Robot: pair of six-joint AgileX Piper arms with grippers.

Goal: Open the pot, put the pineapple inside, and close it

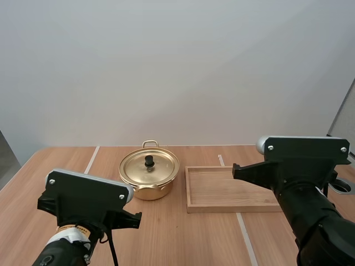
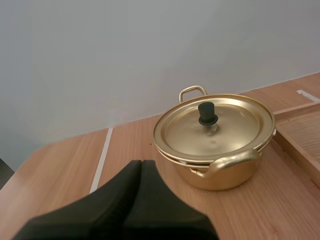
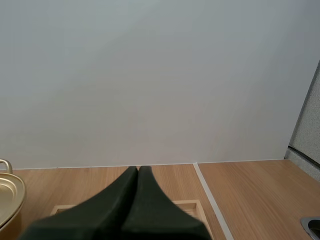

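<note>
A gold pot stands on the wooden table left of centre, its lid on and a black knob on top. In the left wrist view the pot sits a short way ahead of my left gripper, whose fingers lie together as one dark wedge, holding nothing. My right gripper is shut on nothing too and hangs over the near side of the wooden tray, with the pot's rim off to one side.
The shallow wooden tray lies just right of the pot with nothing in it. White tape lines cross the tabletop. A round metal fitting sits at the table's right edge. A grey wall stands behind the table.
</note>
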